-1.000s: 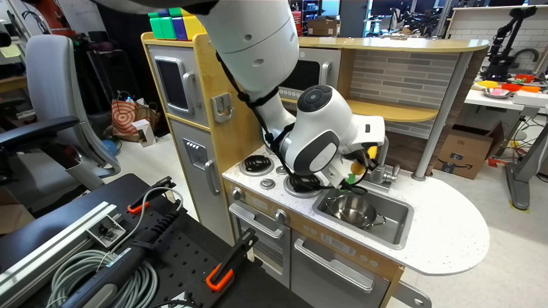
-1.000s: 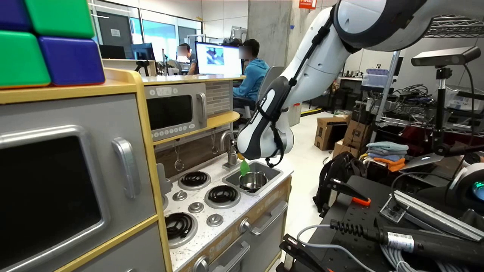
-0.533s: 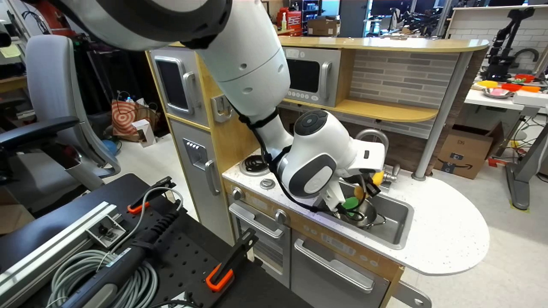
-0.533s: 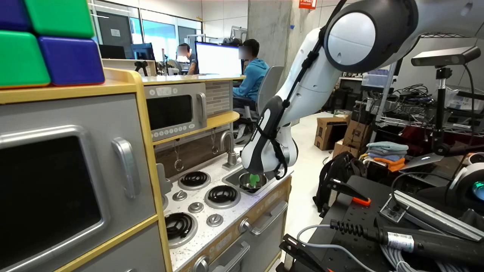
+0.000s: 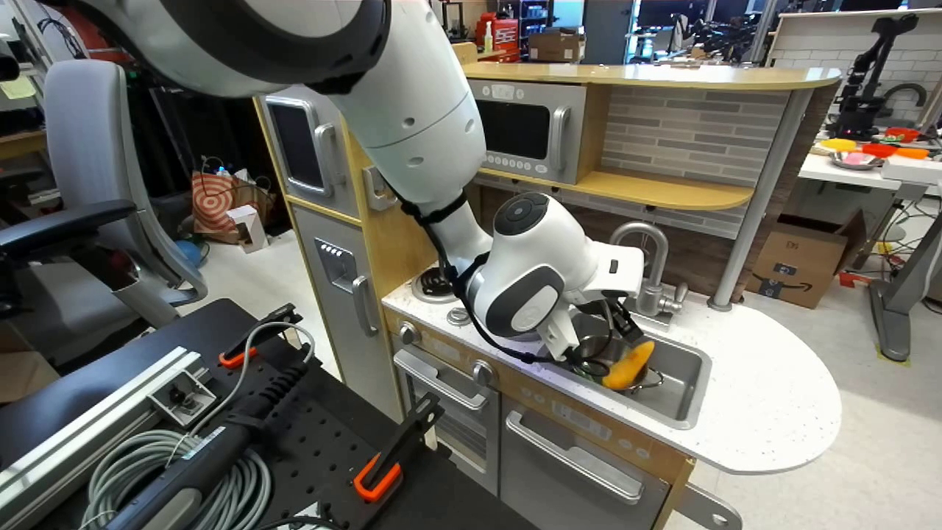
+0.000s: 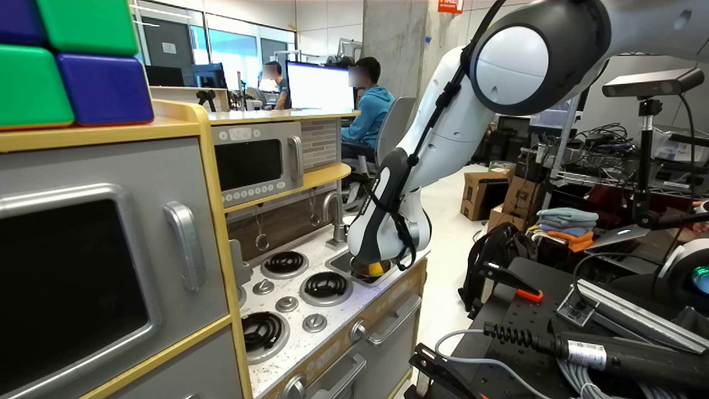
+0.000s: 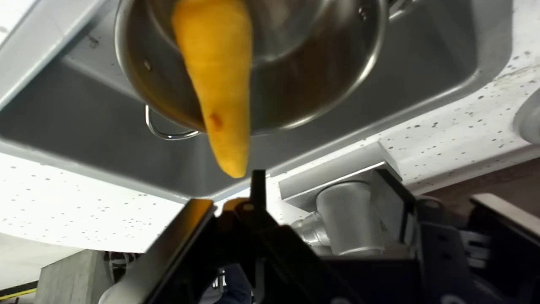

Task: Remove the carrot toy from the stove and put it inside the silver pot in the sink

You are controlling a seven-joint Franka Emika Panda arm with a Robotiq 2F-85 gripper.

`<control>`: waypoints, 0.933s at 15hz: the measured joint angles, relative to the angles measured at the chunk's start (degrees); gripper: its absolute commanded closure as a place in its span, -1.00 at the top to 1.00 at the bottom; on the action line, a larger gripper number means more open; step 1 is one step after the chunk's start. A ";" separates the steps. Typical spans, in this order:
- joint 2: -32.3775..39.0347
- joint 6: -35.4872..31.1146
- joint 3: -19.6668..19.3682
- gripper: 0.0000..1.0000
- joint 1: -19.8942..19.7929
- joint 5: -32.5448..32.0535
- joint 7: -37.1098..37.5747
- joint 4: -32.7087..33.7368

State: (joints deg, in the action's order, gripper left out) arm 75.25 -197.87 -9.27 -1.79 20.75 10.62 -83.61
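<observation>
The carrot toy [image 7: 223, 76], orange-yellow and tapered, lies tilted in the silver pot [image 7: 303, 84], its narrow tip sticking out past the rim. Its green end is mostly hidden; in an exterior view the orange body of the carrot toy [image 5: 628, 366] shows below the wrist. The pot stands inside the sink [image 5: 684, 368]. My gripper [image 7: 322, 181] is open, its dark fingers apart with nothing between them, close to the carrot's tip but not around it. The stove [image 6: 299, 328] has no toy on the burners that show.
Right behind the gripper rises the grey faucet [image 7: 350, 215], seen through the gap between the fingers. A wooden shelf [image 5: 662, 190] and a microwave [image 6: 260, 160] overhang the back. White counter [image 5: 765, 390] extends beyond the sink.
The carrot toy hung green end down above the pot, was lowered into it, then let go, and has tipped over. My gripper has opened and the arm has shifted slightly toward the stove.
</observation>
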 measured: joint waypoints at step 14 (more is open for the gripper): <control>-20.62 7.34 28.68 1.00 -24.58 -25.97 -6.52 -26.37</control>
State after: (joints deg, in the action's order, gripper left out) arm 54.63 -190.53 19.41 -26.37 -5.22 4.10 -109.98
